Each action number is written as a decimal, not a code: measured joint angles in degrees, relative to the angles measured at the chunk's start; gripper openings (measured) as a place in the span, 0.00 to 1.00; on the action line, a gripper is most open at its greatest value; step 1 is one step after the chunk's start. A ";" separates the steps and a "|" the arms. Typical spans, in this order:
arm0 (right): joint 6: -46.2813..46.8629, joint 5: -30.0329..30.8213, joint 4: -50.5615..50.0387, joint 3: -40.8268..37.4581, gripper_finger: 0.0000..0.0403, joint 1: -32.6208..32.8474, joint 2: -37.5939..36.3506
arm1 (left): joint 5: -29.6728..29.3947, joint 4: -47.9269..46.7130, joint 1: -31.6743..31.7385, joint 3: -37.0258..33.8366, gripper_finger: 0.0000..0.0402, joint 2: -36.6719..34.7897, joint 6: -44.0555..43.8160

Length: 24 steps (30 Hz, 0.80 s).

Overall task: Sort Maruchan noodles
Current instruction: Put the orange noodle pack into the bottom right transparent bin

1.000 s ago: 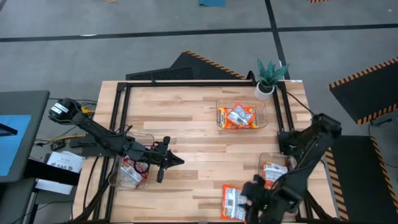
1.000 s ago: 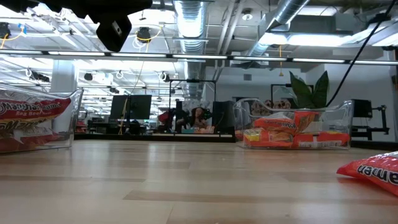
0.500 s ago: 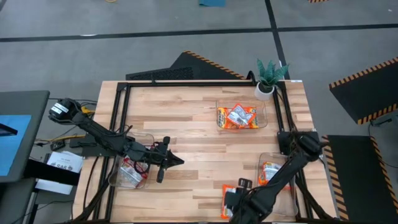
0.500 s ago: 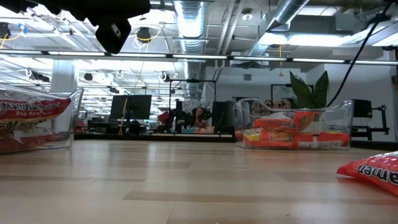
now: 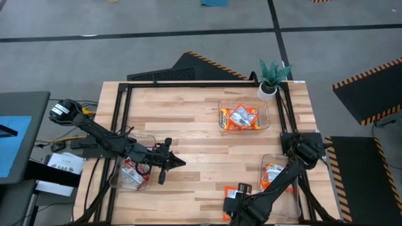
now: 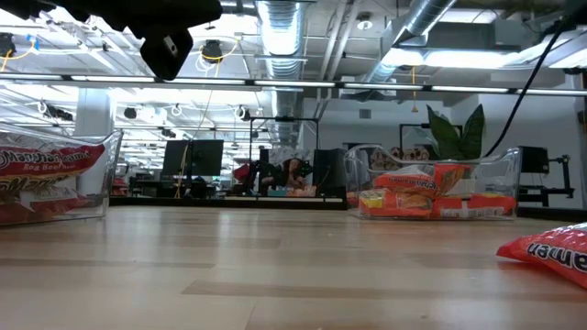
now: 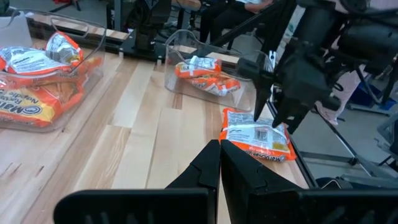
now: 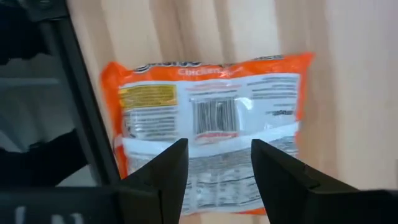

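Observation:
An orange Maruchan noodle packet (image 8: 214, 118) lies flat, printed back up, near the table's front edge right of the middle; it also shows in the left wrist view (image 7: 258, 138). My right gripper (image 8: 217, 168) (image 7: 273, 121) hangs open close above it, pointing down, one finger toward each side of the packet's middle. My left gripper (image 5: 174, 162) (image 7: 219, 168) is shut and empty, held level above the table left of the middle, beside a clear bin (image 5: 132, 174) with red-and-white packets.
A clear bin (image 5: 242, 118) at the far right holds orange packets. Another clear bin (image 5: 276, 172) with packets stands at the near right, close beside my right arm. A potted plant (image 5: 273, 78) stands at the far right corner. Bare wood lies across the middle.
My right gripper has swung toward the table's left along the near edge, sunk, and tipped until it points down over the orange packet. The packet has not moved.

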 joint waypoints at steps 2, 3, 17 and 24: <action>-0.51 -0.08 0.49 -0.42 0.50 -0.20 0.42 | 0.00 -0.04 0.02 0.00 0.00 0.00 0.00; -0.87 -0.27 1.46 -0.87 0.50 -0.22 0.58 | 0.02 -0.03 0.01 0.00 0.00 0.00 0.00; -2.43 -4.35 1.46 -0.68 0.42 -1.22 4.58 | 0.02 -0.35 0.02 0.00 0.00 0.00 0.00; -3.47 -5.16 -0.36 -0.88 0.08 -2.63 5.60 | 0.02 -0.49 0.01 0.00 0.00 0.00 -0.09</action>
